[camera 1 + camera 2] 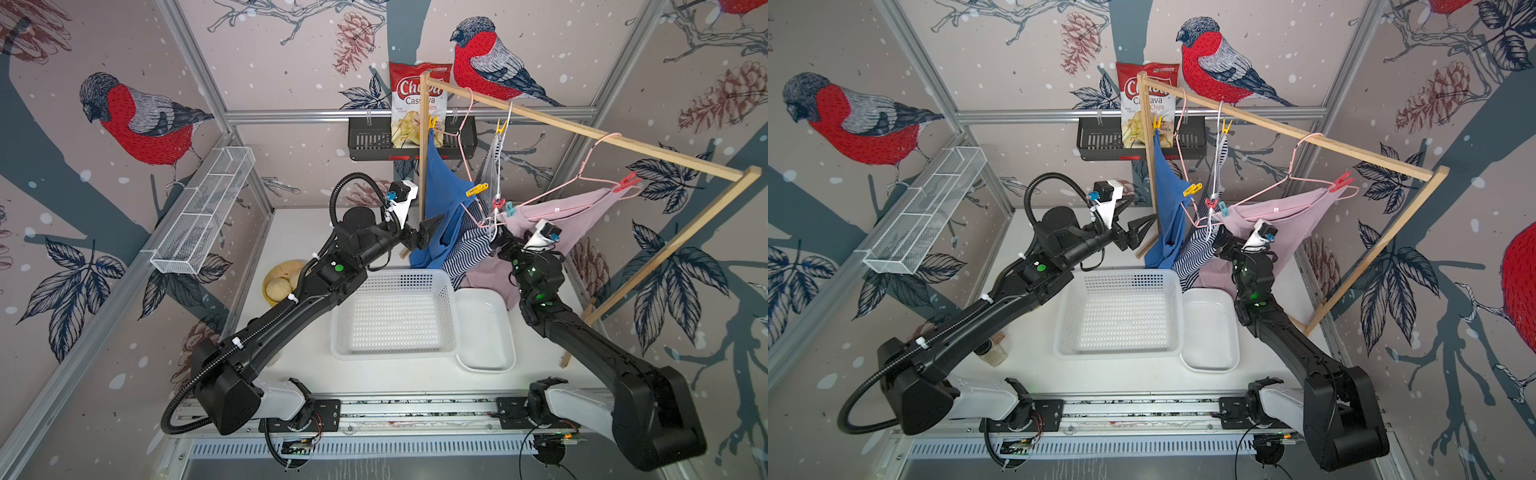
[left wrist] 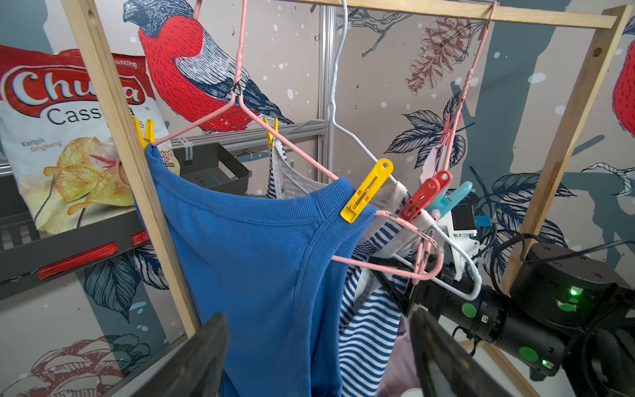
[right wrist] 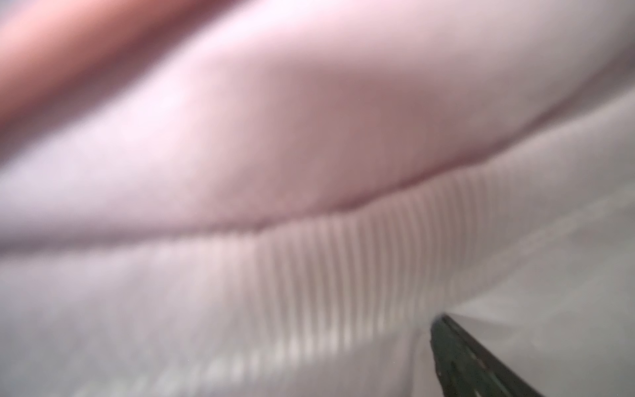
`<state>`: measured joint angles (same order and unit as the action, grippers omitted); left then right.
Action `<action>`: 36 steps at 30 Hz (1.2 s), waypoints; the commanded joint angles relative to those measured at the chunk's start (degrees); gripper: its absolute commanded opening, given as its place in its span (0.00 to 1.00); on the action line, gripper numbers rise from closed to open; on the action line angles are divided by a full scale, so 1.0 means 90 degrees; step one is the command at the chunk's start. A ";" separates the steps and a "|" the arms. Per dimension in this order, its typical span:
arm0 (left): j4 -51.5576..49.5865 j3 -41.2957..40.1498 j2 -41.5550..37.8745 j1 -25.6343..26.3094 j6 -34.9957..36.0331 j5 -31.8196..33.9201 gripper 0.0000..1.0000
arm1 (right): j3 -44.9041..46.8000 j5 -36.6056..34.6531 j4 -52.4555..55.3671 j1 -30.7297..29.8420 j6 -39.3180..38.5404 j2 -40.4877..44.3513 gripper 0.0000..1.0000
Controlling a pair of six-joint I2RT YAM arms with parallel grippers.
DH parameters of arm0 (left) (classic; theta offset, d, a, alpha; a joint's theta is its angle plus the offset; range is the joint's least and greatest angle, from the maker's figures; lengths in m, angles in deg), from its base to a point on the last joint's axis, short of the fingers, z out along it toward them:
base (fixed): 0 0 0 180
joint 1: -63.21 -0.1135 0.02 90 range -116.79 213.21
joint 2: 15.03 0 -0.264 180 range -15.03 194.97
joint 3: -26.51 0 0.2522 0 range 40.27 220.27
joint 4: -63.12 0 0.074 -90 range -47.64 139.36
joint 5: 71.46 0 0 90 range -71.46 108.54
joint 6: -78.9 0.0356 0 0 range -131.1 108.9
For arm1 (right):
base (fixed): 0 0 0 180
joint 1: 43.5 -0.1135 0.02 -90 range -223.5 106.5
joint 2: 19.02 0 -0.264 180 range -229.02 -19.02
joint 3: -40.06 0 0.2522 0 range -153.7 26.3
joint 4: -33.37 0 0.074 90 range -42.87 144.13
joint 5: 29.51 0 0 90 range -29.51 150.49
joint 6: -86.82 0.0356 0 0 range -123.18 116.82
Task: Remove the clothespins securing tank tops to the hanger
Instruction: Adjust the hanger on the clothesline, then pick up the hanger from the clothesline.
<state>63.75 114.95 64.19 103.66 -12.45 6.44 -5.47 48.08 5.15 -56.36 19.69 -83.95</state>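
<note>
I'm just starting: six clothespins are gripping the tank tops; left gripper and right gripper jaws are gaping, apparently empty.

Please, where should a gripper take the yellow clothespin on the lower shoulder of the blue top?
The yellow clothespin is probably best pinched at its free end with the hole, which sticks up clear of the blue top and pink hanger. Come from above; its other end bites the fabric.
</note>
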 commanded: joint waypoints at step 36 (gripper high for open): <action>0.0520 0.2149 0.2515 0.2454 0.1488 0.4708 0.46 | -0.0027 0.0627 0.0182 0.0452 0.0234 0.0012 1.00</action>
<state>66.68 132.33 85.74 125.67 -0.58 43.27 -5.62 53.51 7.27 -52.42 22.18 -84.25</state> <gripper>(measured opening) 0.470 0.996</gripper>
